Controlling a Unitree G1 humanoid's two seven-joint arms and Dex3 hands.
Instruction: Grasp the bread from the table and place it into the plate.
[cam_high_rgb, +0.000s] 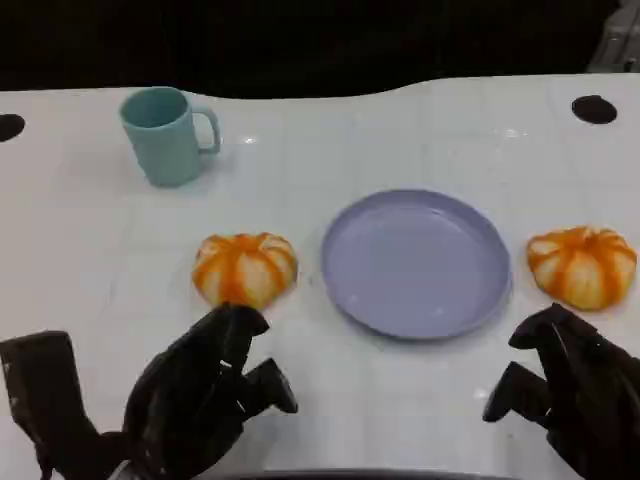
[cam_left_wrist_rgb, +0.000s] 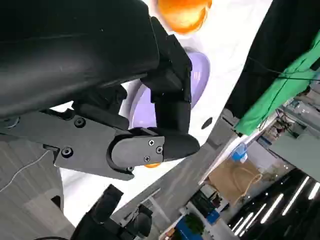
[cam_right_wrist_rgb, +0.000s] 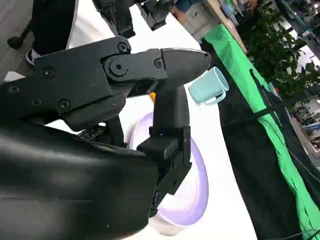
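Two breads (cam_high_rgb: 245, 268) (cam_high_rgb: 582, 264), one plate (cam_high_rgb: 416, 262), one mug (cam_high_rgb: 164, 135).

In the left wrist view, the left hand (cam_left_wrist_rgb: 125, 100) blocks most of the lavender plate (cam_left_wrist_rgb: 197, 75), and an orange bread roll (cam_left_wrist_rgb: 182, 12) is cut by the frame's edge. A second orange shape (cam_left_wrist_rgb: 152, 165) peeks from behind a finger, too little showing to identify. In the right wrist view, the right hand (cam_right_wrist_rgb: 125, 125) hides much of the plate (cam_right_wrist_rgb: 195, 190) and part of the teal mug (cam_right_wrist_rgb: 210, 87). From the head view, both forearms run off the lower edge.
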